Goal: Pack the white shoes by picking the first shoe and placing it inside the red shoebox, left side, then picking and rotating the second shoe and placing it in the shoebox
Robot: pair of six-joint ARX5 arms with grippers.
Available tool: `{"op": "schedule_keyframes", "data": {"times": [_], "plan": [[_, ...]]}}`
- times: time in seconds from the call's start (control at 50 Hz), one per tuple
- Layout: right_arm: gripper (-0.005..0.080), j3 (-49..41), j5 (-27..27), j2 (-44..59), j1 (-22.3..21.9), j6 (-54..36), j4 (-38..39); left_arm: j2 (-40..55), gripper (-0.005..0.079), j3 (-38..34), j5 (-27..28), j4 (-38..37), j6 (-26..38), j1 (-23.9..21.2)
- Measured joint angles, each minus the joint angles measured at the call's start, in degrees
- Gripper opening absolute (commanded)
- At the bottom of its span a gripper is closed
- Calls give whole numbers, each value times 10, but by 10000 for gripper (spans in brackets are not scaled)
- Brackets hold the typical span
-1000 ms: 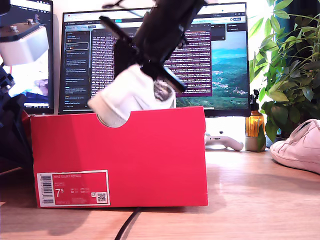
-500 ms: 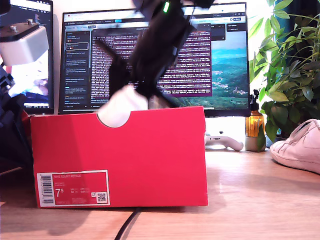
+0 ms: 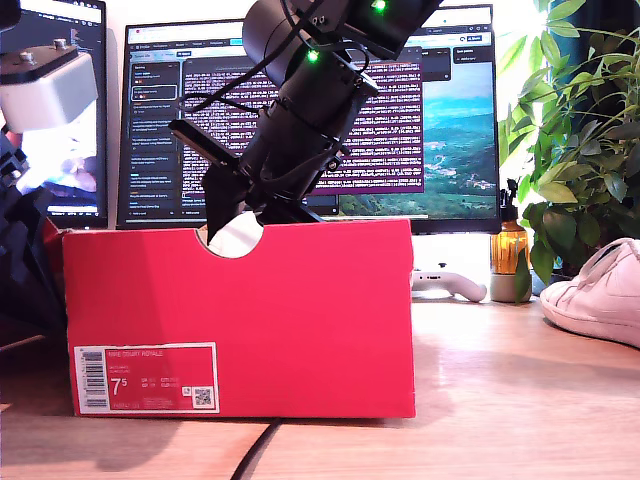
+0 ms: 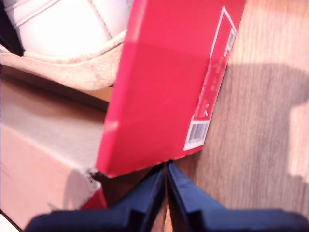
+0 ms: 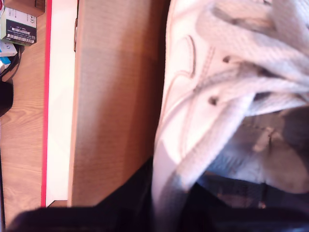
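The red shoebox (image 3: 300, 300) stands on the wooden table toward the exterior view's left, its barcode label facing the camera. A black arm reaches down into it from above. My second gripper (image 3: 245, 215) (image 5: 164, 193) is shut on a white shoe (image 3: 235, 238) (image 5: 203, 96) that shows only through the box's half-round notch; close up, its laces and side hang over the box's cardboard floor. My first gripper (image 4: 166, 193) is shut and empty, outside the shoebox (image 4: 164, 87), and a white shoe (image 4: 63, 29) shows inside. The other white shoe (image 3: 600, 290) lies at the exterior view's right edge.
Two monitors (image 3: 420, 120) stand behind the box. A leafy plant (image 3: 580, 130), an amber bottle (image 3: 508, 245) and a white controller (image 3: 450, 283) sit at the exterior view's right. A dark cable (image 3: 255, 450) runs under the box. Another arm's grey housing (image 3: 45, 85) hangs at the exterior view's left.
The second gripper has come down with the shoe into the box. The shoe, first high above the rim, now shows only through the notch.
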Motion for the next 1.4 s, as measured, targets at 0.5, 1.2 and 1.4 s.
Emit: {"op": "schedule_keyframes", "data": {"times": [0.5, 1.2, 1.4], "plan": [[308, 57, -4, 4, 0, -33, -39, 0, -19, 0, 0, 0, 0, 0], [308, 401, 26, 4, -66, -262, -465, 0, -19, 0, 0, 0, 0, 0], [308, 472, 28, 4, -129, -278, -551, 0, -19, 0, 0, 0, 0, 0]]}}
